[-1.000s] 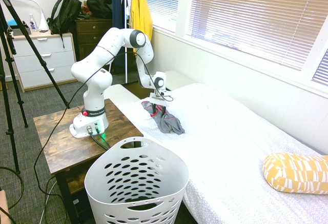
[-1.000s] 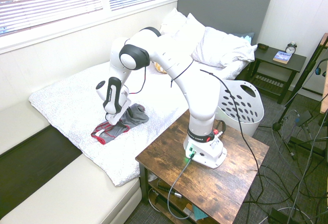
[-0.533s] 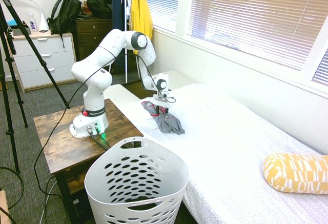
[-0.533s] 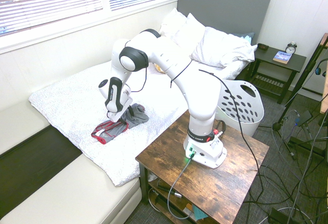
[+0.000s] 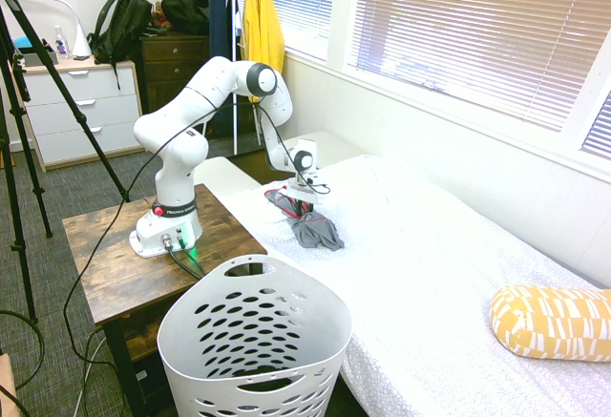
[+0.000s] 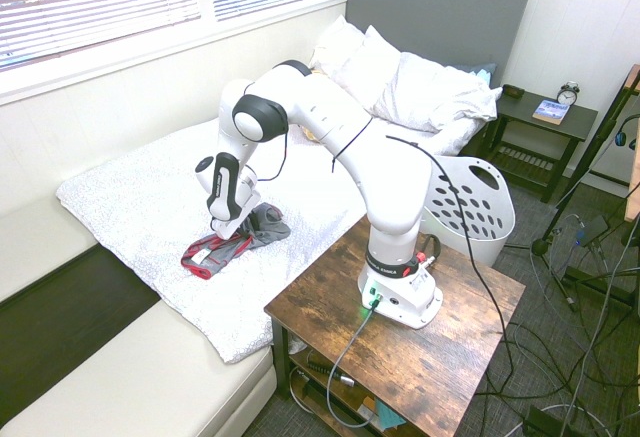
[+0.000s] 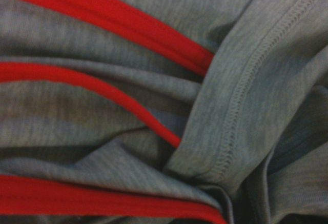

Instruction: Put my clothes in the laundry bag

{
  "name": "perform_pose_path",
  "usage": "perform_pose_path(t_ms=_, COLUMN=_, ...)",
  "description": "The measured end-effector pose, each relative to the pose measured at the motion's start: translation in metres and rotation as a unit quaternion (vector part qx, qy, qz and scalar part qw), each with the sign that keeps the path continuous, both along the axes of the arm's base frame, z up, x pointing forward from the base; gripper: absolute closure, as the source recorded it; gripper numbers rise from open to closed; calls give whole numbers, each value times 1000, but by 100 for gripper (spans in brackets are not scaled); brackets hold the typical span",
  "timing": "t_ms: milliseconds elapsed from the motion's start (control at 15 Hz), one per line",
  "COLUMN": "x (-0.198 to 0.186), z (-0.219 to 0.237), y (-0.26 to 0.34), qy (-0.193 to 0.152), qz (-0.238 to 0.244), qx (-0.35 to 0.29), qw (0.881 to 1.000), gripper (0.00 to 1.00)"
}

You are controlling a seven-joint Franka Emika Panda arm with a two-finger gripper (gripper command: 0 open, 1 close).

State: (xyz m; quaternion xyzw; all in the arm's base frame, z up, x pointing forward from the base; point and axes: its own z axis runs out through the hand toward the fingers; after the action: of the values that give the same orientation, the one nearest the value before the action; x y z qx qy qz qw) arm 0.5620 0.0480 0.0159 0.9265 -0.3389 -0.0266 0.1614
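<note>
We're early in the job: our two-finger gripper [image 6: 228,232] is pressed down into the crumpled grey fabric garment w/ red trim [image 6: 236,242], which lies on the white bed cover [image 6: 130,197] near the edge. Can't tell if fingers are apart or closed, they're buried in cloth. Big white plastic laundry basket w/ oval holes [image 5: 253,341] sits well apart; lift, carry & drop all left to do

clothes [image 5: 318,230]: grey fabric, red trim, crumpled in folds, lying on bed near its foot-end corner, by the edge facing the side table | basket [image 5: 253,343]: white plastic, oval holes, upright on floor beside bed edge
</note>
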Motion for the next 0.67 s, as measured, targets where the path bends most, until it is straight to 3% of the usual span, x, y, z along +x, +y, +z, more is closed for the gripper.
perform_pose_path(t_ms=667, x=0, z=2, y=5, qy=0, qz=0, qx=8, qw=1000, gripper=100)
